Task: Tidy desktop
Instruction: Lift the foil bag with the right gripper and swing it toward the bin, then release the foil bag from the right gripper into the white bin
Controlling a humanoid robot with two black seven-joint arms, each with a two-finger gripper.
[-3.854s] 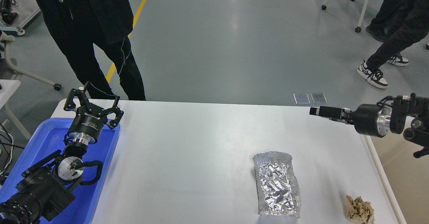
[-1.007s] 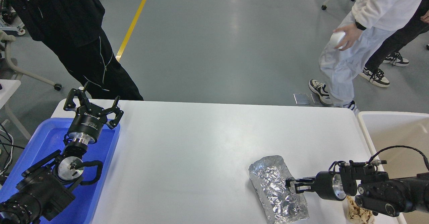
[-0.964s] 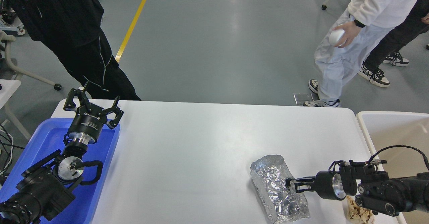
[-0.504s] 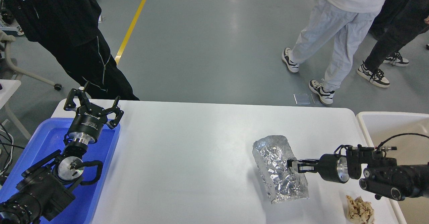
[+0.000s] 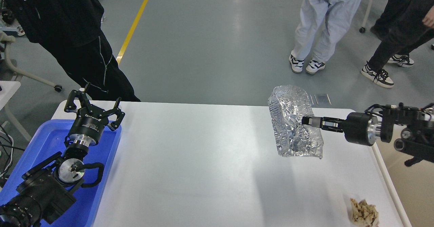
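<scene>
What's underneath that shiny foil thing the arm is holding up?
Under the foil wrapper, held by the right gripper, only bare desktop and a faint shadow show. Its inside is hidden.

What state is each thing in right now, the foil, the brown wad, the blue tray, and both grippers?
foil piece: crumpled, lifted off the desktop, held at its right edge.
right gripper: fingers closed on the foil piece.
left gripper: fingers spread open, holding nothing, above the blue tray.
brown paper wad: crumpled, lying on the desktop's near right corner.
beige bin: open-topped, beside the desktop's right edge.
</scene>
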